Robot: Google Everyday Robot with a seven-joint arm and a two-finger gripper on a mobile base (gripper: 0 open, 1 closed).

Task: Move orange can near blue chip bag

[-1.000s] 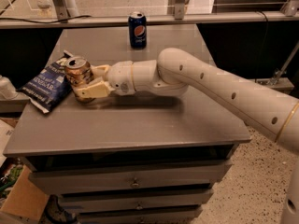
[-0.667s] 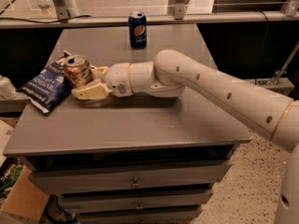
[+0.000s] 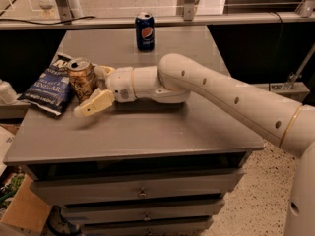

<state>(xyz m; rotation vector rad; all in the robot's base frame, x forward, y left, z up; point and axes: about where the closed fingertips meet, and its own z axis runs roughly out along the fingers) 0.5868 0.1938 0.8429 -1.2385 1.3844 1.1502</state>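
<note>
Since before, the gripper's [image 3: 89, 91] near finger dropped lower, so the jaws are wide around the orange can [image 3: 81, 78]. At the frame's left, the can stands upright, partly hiding the far finger, just beside the blue chip bag [image 3: 48, 86].

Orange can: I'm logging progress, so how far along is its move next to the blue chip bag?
Done: the orange can stands upright right beside the blue chip bag on the table. In hand: the gripper is at the can's right side. Left: probably only clearing the gripper away from the can.
</note>
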